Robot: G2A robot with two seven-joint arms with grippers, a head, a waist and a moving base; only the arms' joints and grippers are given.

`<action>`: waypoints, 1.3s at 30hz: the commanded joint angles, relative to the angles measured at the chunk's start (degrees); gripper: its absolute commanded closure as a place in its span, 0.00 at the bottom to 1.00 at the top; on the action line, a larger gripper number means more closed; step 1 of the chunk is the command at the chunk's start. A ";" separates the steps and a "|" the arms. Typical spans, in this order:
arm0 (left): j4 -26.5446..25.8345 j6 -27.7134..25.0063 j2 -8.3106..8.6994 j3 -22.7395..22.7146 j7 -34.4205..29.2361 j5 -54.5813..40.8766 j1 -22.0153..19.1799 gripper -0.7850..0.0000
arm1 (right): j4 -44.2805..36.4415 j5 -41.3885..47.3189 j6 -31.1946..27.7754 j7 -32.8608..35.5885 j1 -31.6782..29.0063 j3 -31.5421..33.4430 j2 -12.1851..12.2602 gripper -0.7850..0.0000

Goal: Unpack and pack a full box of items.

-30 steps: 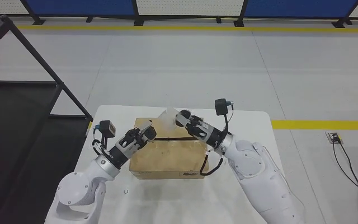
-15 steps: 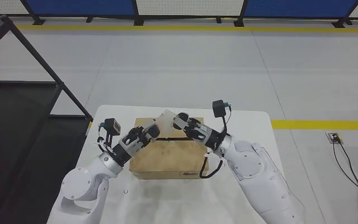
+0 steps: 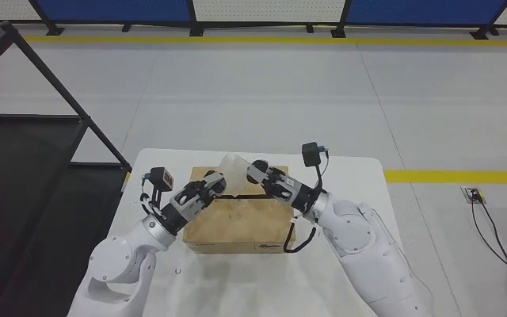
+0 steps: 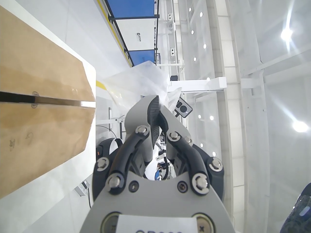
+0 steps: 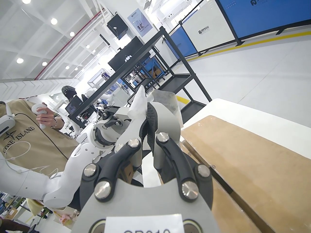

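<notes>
Top view shows you the white table [image 3: 348,261] with the brown cardboard box [image 3: 238,226] sitting on it, its flaps folded down. By the far edge of the box, your left gripper [image 3: 212,184] and right gripper [image 3: 255,170] each pinch tight on one clear crinkly plastic bag [image 3: 231,168]. The bag is stretched between the two of them.

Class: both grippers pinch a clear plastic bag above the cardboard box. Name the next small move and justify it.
Probably lower the plastic bag onto the top of the cardboard box: the left gripper and right gripper are both shut on it in mid-air, and the box's flaps lie almost closed, leaving only a slit.
</notes>
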 commanded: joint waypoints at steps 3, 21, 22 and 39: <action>-0.69 -0.43 0.20 -0.80 -0.33 -0.96 0.92 1.00 | -0.81 -2.57 2.26 -2.13 -0.58 0.22 0.03 1.00; -2.31 -1.55 1.42 -6.82 -4.10 -6.51 5.09 1.00 | -1.54 -5.71 5.67 -6.19 -1.25 0.57 -0.09 1.00; -2.31 -1.67 1.47 -7.13 -4.27 -7.17 5.24 1.00 | -1.56 -5.80 5.79 -6.39 -1.32 0.67 -0.08 1.00; 0.67 -4.44 2.24 -10.52 -10.17 -16.93 6.22 1.00 | -1.65 -5.79 6.00 -7.54 -2.10 1.73 0.02 1.00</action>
